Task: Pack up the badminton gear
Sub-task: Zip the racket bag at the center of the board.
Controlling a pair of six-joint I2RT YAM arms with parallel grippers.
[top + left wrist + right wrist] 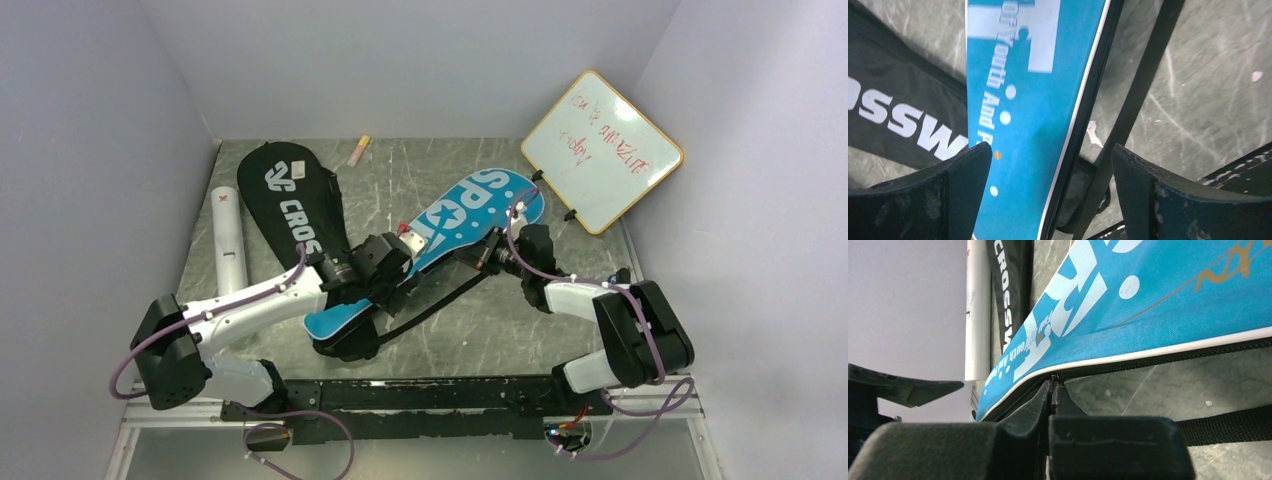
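Observation:
The blue "SPORT" cover (pixel 470 205) lies diagonally across the table's middle, its narrow end near the left arm. My left gripper (pixel 385 262) is open over that narrow part. In the left wrist view the blue cover (pixel 1028 110) and its black strap (pixel 1140 90) pass between the two fingers (pixel 953 190). My right gripper (pixel 495 255) is shut at the cover's zippered edge, with its fingertips (pixel 1045 395) pinched on the zipper pull (pixel 1054 381). The black "CROSSWAY" cover (pixel 295 195) lies at the back left, beside the white tube (pixel 228 235). Rackets and shuttlecocks are not in view.
A wood-framed whiteboard (pixel 602 150) with red writing leans at the back right corner. A small pink-yellow marker (pixel 358 150) lies by the back wall. The cover's black strap (pixel 440 298) trails across the table between the arms. Grey walls enclose the left, back and right sides.

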